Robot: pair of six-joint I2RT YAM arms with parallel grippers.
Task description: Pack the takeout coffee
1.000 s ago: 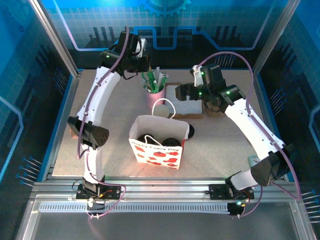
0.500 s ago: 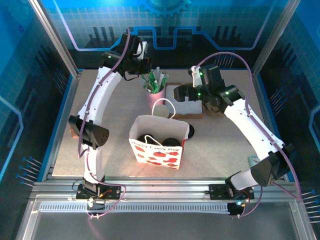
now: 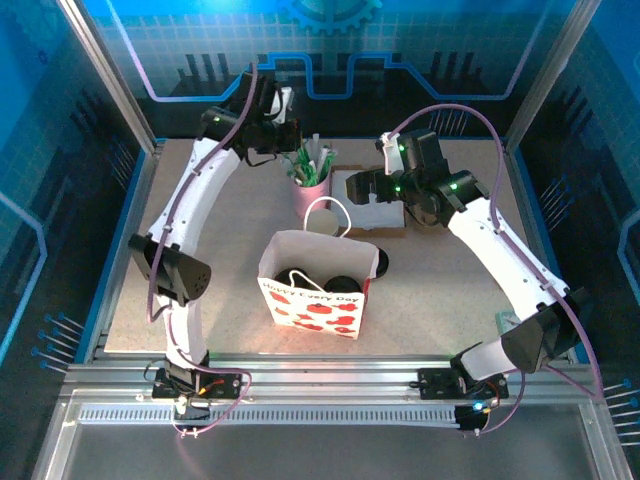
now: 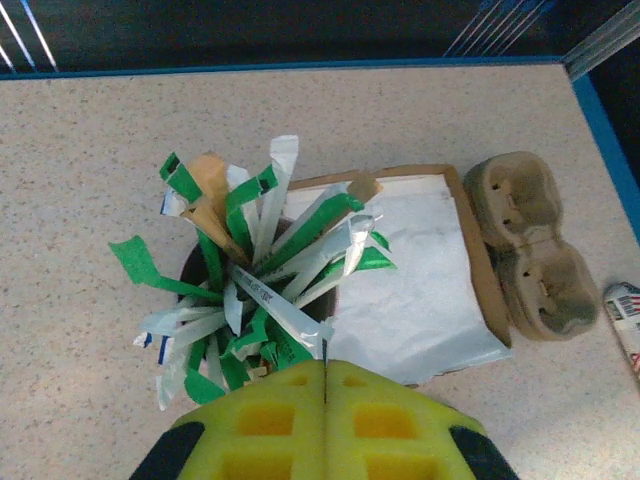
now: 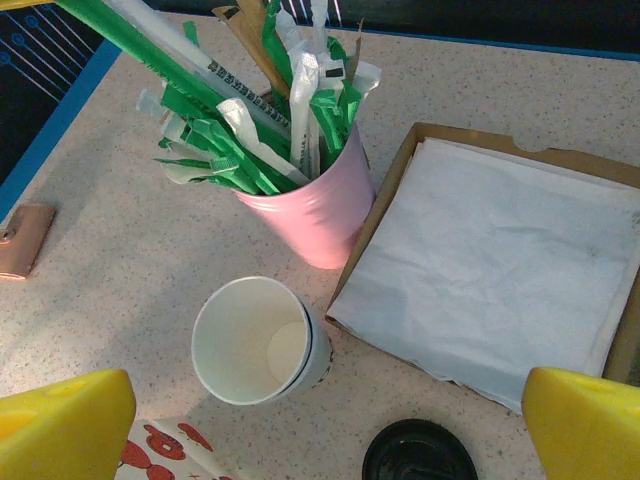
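Observation:
The takeout coffee point(image 5: 260, 340), a plain white paper cup, stands upright and empty between the pink cup point(image 5: 310, 215) and the paper bag point(image 5: 165, 455). In the top view the coffee cup point(image 3: 322, 222) sits just behind the bag point(image 3: 312, 295). My right gripper point(image 5: 322, 400) hangs open above and to the right of the cup, its yellow fingers wide apart with nothing between them. My left gripper point(image 4: 325, 365) is over the pink cup's green-and-white sticks point(image 4: 260, 270), shut, with the tip of a white printed stick point(image 4: 290, 318) at its seam.
A cardboard tray of white napkins point(image 5: 500, 270) lies right of the pink cup. A black lid point(image 5: 418, 452) rests on the table near the bag's right corner. A cardboard cup carrier point(image 4: 530, 245) sits right of the tray. The bag holds dark items point(image 3: 335, 283).
My right gripper has shifted a little left toward the pink cup, with its jaws spreading slightly wider. The left arm has come down a little.

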